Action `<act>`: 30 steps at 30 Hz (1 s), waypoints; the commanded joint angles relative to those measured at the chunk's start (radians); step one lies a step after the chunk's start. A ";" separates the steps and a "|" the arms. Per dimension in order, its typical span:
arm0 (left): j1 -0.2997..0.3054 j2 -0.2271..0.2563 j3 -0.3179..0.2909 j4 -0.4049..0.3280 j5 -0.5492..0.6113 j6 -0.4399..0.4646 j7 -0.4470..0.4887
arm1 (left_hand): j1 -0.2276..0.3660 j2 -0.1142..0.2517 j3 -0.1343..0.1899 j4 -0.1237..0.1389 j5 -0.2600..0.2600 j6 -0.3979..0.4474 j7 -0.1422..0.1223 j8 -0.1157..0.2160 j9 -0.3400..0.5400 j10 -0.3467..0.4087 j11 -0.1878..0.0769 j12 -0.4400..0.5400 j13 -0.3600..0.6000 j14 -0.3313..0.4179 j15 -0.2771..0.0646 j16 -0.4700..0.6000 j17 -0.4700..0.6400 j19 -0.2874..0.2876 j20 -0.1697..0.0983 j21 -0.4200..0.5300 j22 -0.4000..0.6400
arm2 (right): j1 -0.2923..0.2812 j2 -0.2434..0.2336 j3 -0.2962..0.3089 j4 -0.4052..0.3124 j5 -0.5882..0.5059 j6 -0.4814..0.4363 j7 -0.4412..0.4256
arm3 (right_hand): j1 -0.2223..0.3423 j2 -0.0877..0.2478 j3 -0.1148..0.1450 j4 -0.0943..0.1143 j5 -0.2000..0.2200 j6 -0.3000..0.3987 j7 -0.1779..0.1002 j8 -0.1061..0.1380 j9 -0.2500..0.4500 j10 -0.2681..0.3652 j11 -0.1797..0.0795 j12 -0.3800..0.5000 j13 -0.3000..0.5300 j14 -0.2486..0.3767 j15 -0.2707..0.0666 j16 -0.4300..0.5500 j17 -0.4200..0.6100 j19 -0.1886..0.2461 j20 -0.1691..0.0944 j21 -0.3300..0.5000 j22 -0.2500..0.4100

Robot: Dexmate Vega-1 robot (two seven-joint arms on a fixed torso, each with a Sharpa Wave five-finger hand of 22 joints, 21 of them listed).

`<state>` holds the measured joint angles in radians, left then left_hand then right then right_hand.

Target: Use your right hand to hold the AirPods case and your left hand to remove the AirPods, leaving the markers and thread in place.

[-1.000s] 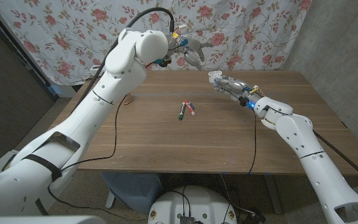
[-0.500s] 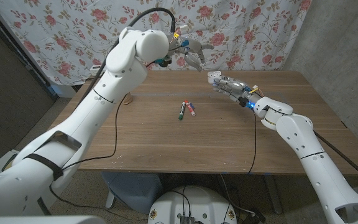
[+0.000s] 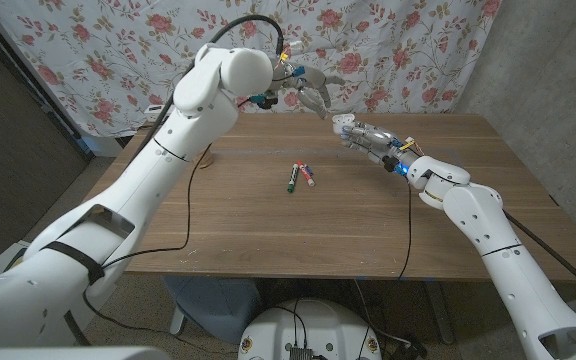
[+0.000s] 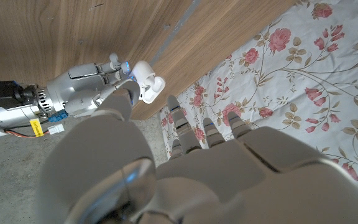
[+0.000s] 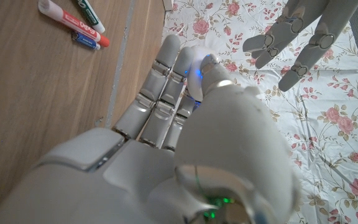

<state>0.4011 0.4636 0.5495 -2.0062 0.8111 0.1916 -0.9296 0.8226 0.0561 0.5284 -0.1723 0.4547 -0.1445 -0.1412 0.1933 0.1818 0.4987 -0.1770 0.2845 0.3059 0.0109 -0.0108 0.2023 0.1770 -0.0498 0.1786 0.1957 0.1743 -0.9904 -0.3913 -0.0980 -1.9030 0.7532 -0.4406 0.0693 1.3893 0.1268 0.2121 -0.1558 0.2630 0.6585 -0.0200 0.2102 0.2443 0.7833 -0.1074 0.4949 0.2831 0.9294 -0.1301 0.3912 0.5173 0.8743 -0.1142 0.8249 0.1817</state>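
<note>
AirPods case (image 4: 146, 81) sits half hidden in right hand (image 4: 89, 93).

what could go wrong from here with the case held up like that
1. The right hand holds the small white AirPods case by its fingertips, raised near the wooden table's far edge; a slip might drop it off the back.
2. The left hand hovers with fingers spread above it; a clumsy reach could knock the case loose.
</note>
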 commanded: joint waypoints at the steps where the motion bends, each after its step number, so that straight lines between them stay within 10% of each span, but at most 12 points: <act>1: -0.017 0.013 0.022 0.019 -0.031 0.000 0.016 | 0.014 0.001 0.003 0.004 -0.001 0.004 -0.002 0.003 0.001 0.010 -0.002 0.005 0.005 0.012 -0.001 0.001 0.001 0.008 0.002 0.005 0.004 | 0.003 0.004 -0.002 0.004 0.004 0.004 0.003 | 0.002 0.006 -0.003 0.001 0.004 -0.005 -0.005 -0.001 0.001 0.027 -0.024 0.061 0.083 0.009 -0.108 -0.001 0.003 -0.005 -0.074 0.009 0.000; 30: -0.054 0.030 0.064 0.055 -0.061 0.005 0.015 | 0.016 -0.007 0.001 0.007 -0.014 0.028 -0.003 0.007 0.001 0.025 0.001 0.003 0.013 0.034 -0.008 0.003 0.001 0.016 0.000 0.005 0.004 | 0.011 0.004 -0.005 0.015 0.002 0.002 0.013 | 0.003 0.006 -0.004 0.001 0.004 -0.006 -0.006 -0.002 0.002 0.029 -0.025 0.060 0.084 0.012 -0.108 -0.004 0.005 -0.009 -0.075 0.022 0.000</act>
<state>0.3590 0.4903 0.5995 -1.9646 0.7567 0.2009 -0.9103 0.8318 0.0551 0.5282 -0.1723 0.4435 -0.1231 -0.1413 0.1933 0.1820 0.5200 -0.1769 0.2885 0.3136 0.0343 -0.0232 0.2023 0.1771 -0.0391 0.1787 0.1957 0.1743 -0.9780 -0.3879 -0.1017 -1.8853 0.7575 -0.4385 0.0802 1.3865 0.1237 0.2121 -0.1558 0.2613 0.6534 -0.0251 0.2102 0.2440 0.7823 -0.1084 0.4949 0.2831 0.9294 -0.1302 0.3912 0.5178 0.8706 -0.1108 0.8396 0.1817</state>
